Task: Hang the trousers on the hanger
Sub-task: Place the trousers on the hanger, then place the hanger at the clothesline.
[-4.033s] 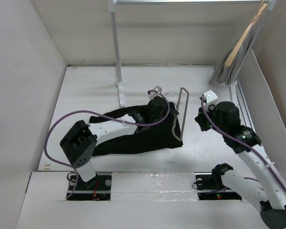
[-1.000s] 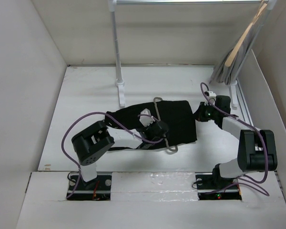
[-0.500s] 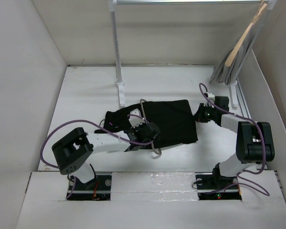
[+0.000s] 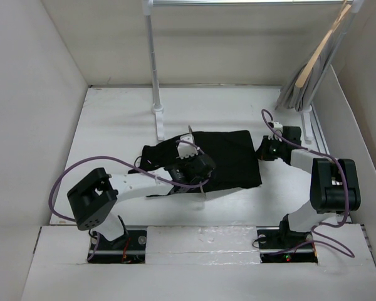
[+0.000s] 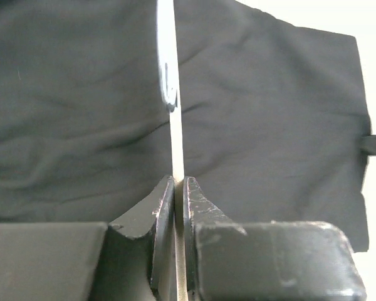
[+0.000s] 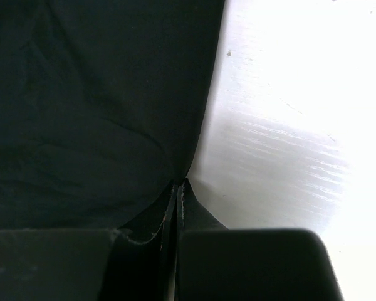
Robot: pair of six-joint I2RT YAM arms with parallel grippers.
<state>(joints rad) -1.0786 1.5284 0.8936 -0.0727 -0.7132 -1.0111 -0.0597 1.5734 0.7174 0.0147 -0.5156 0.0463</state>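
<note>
Trousers (image 4: pixel 232 160), black and folded into a broad rectangle, lie flat in the middle of the white bench (image 4: pixel 113 125). Their long side runs from left to right. A bunched dark end trails off toward the left.

The hanger (image 5: pixel 175 150) is a thick, light grey frame, and the left fingers (image 5: pixel 141 219) are clamped tight on it. The left wrist view shows the frame standing straight up out of the closed fingers, with a small twist partway along. Black cloth fills the background on both sides of it. In the overhead view the frame runs from the near side to the far side, crossing the trousers' long axis over their left half. I cannot tell whether the frame rests on the cloth or hangs just above it.

The right fingers (image 6: pixel 197 219) are pressed together on the trousers' right edge, pinching the hem where the fabric meets bare bench.

Each arm holds one end of the job. The left arm has the hanger and is nearer the middle of the cloth, while the right arm anchors the far right edge. The coming move probably depends on keeping the frame square across the legs, so the fabric can fold over it evenly.
</note>
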